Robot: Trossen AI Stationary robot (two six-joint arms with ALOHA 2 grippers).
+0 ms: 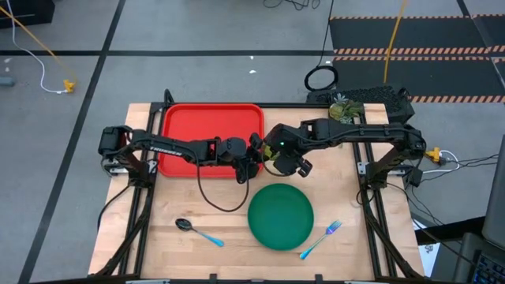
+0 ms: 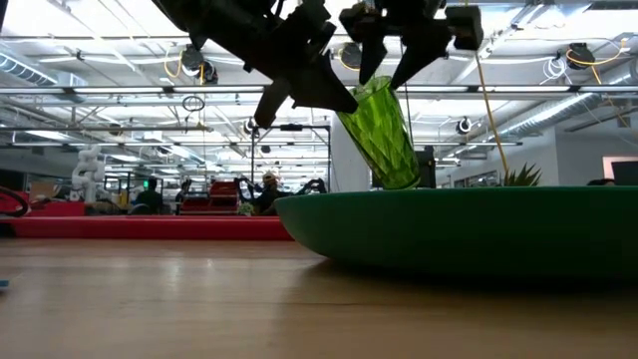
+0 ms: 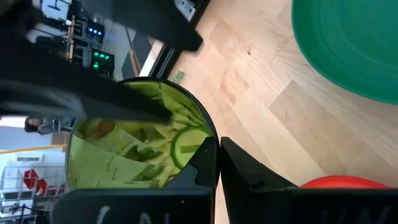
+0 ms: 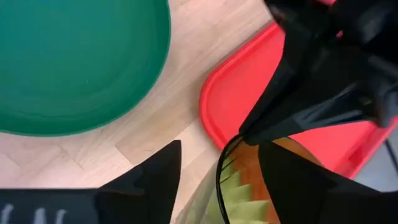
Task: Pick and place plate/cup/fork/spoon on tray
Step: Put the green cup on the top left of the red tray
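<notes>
Both arms reach in twd mid-tabletop, nr the back edge, left gripper point(image 1: 254, 160) pinched closed w/ fingers together, right gripper point(image 1: 278, 162) just beside it, fingers apart.

A grey floor point(image 1: 197, 31) crossed by dark lines is seen around the wooden table point(image 1: 229, 252). Striped hazard mats point(image 1: 410, 47) are laid beyond it. Ceiling lights point(image 2: 120, 50) are hung overhead.

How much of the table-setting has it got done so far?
Nothing sits on the red tray yet. The cup hangs in the air, pinched at the rim by the left gripper, the right gripper opening around it. Plate, spoon and fork wait on the table.
</notes>
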